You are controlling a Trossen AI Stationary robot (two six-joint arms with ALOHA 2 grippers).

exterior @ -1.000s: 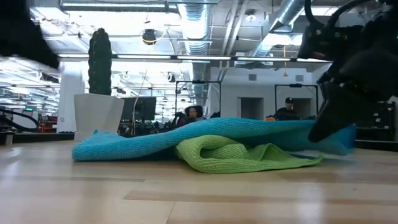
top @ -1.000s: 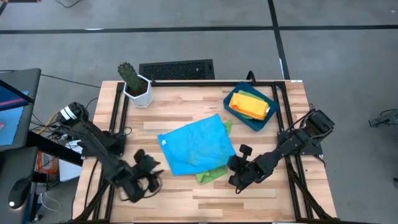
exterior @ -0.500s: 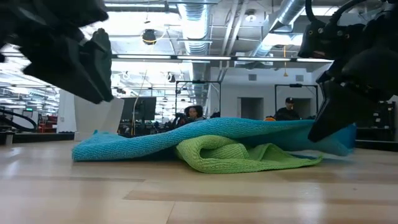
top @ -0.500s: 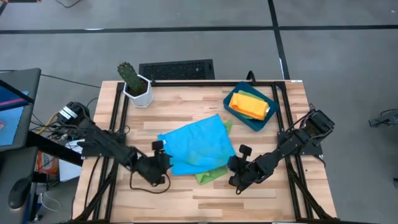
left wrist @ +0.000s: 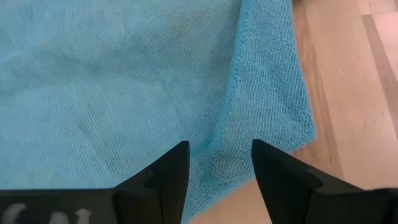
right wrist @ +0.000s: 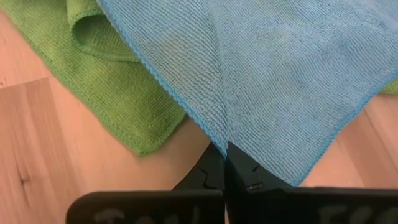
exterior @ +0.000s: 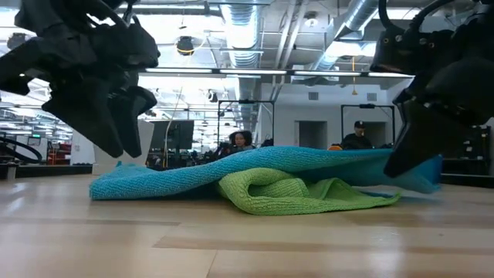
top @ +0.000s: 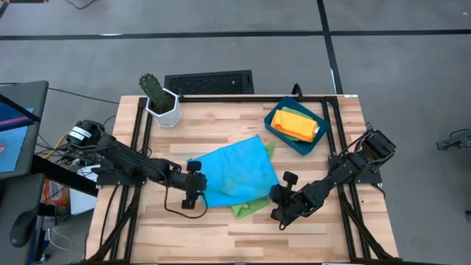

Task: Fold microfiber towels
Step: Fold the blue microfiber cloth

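This is a robotics lab set in an open-plan office. A pale wooden butcher-block table (top: 294,228) in a black metal frame (top: 324,99) stands on grey carpet tiles (top: 221,44), with two dark robot arms mounted on its left and right sides. Beyond the table's far edge, exposed silver ventilation ducts (exterior: 363,15) and strip lights run across an unfinished ceiling, and seated people (exterior: 239,140) work at dark computer monitors (exterior: 176,133). A potted green cactus in a white faceted pot (top: 159,99) stands at the far left corner.

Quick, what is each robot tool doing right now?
Left tool: open, over the blue towel corner.
Right tool: closed, pinching the blue towel's edge.
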